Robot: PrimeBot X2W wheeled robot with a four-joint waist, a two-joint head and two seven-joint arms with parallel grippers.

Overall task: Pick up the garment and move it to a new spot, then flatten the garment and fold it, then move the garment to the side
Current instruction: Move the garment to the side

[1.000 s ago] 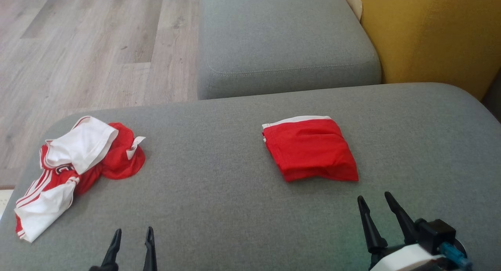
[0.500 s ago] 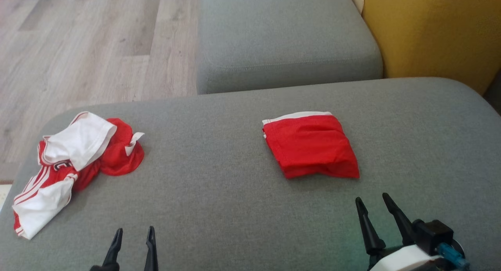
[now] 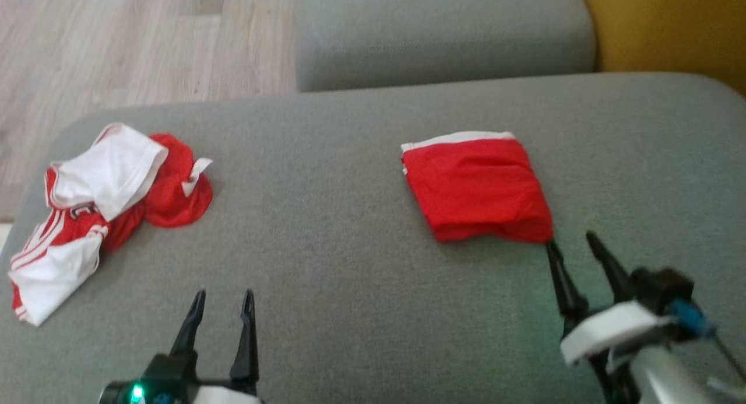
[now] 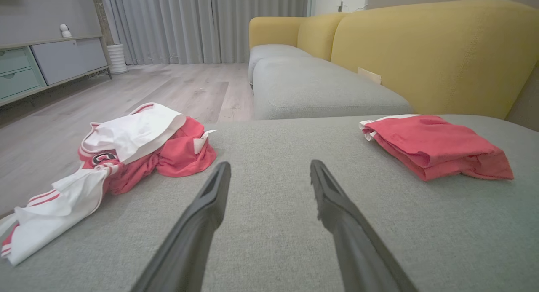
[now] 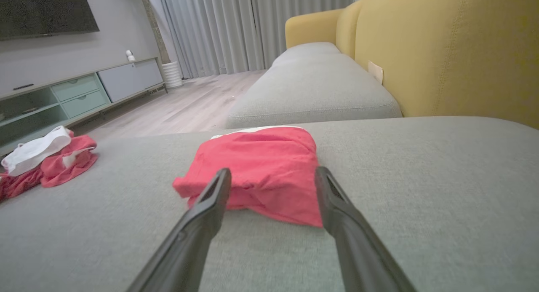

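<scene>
While the left gripper (image 3: 225, 293) and right gripper (image 3: 571, 241) stood open and empty above the grey sofa cushion (image 3: 349, 287), the folded red garment (image 3: 478, 185) lay flat on its right side, white-banded edge facing away from the robot, near corner just beside the right gripper. A crumpled red-and-white jersey (image 3: 99, 200) lay far left.

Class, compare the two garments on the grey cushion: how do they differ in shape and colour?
The folded red garment is a neat flat packet; the crumpled red-and-white garment is a loose heap. The folded one shows almost all red with a white edge; the crumpled one shows big white panels and stripes. Both rest on the grey cushion.
</scene>
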